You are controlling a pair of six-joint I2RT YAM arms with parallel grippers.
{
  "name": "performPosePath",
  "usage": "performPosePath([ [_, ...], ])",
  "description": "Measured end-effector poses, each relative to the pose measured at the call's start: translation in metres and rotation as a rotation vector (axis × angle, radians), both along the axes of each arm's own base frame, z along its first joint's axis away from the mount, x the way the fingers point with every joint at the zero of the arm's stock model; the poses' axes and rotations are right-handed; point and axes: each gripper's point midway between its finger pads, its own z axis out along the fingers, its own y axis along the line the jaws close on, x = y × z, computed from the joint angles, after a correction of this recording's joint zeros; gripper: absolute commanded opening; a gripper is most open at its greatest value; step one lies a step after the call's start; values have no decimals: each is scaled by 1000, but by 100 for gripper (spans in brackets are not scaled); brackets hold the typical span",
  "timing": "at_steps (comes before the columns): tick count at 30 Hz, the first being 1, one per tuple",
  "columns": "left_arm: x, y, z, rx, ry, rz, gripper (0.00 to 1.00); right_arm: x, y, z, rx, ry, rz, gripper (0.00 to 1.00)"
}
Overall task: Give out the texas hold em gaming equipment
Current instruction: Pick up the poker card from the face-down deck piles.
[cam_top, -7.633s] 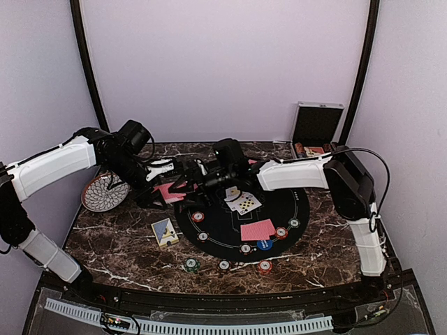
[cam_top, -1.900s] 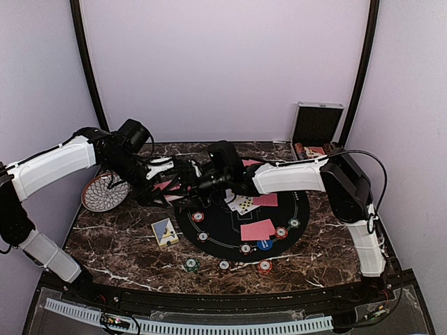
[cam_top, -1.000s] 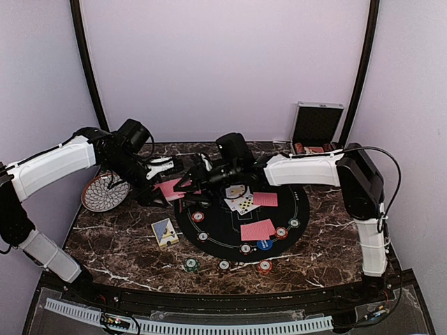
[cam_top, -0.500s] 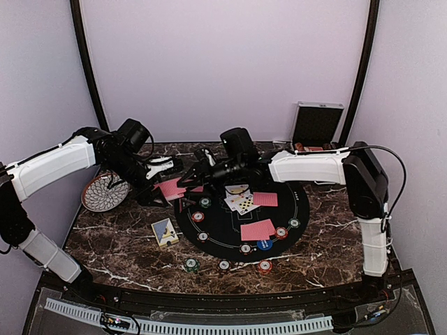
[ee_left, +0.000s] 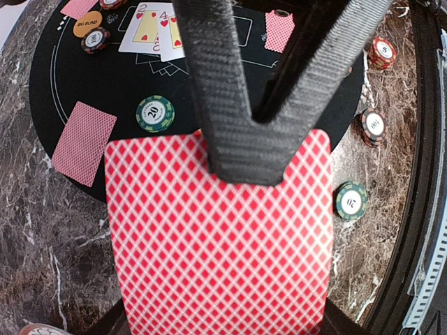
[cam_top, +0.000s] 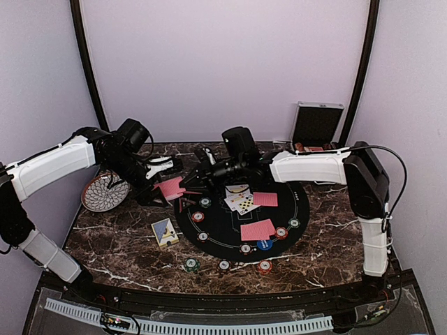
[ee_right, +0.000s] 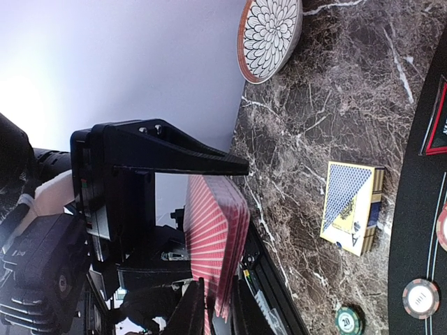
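Two robot arms meet above the far left part of a dark marble table [cam_top: 112,234]. The left claw [ee_left: 244,150] is clamped on a deck [ee_left: 216,251] of red-backed cards. It holds the deck in the air at the left edge of a round black mat [cam_top: 223,227], with one finger lying flat on the top card's back. The right claw [ee_right: 216,308] faces it from the right. Its jaws stand close on either side of the deck's free edge, but it cannot be told whether they already pinch a card. The cards look thin, light, slick and bendy, so the stack is likely to fan or shed several at once. The best hold is probably the top card alone, taken at the free edge away from the left finger. At least three dealt cards [cam_top: 258,229] lie face down on the mat. Beside them lie face-up cards [ee_left: 150,28] showing a 2 and a 4 of hearts. Chips [cam_top: 202,236] sit around the mat; they are small, stiff and low, and best taken by the rim. A green chip [ee_left: 155,114] reads "20". An orange disc [ee_left: 87,28] seems to read "BIG BLIND". A blue card box [ee_right: 353,206] lies on the table, its print too small to read.
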Motion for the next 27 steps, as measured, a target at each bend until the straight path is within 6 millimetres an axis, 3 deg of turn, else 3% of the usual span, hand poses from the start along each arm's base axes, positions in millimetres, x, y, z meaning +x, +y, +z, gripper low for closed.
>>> performPosePath([
  [20, -1, 1, -1, 3, 4, 0, 0, -2, -3, -5, 12, 38, 9, 0],
  [27, 0, 1, 0, 3, 0, 0, 0, -4, -9, 11, 48, 39, 14, 0],
])
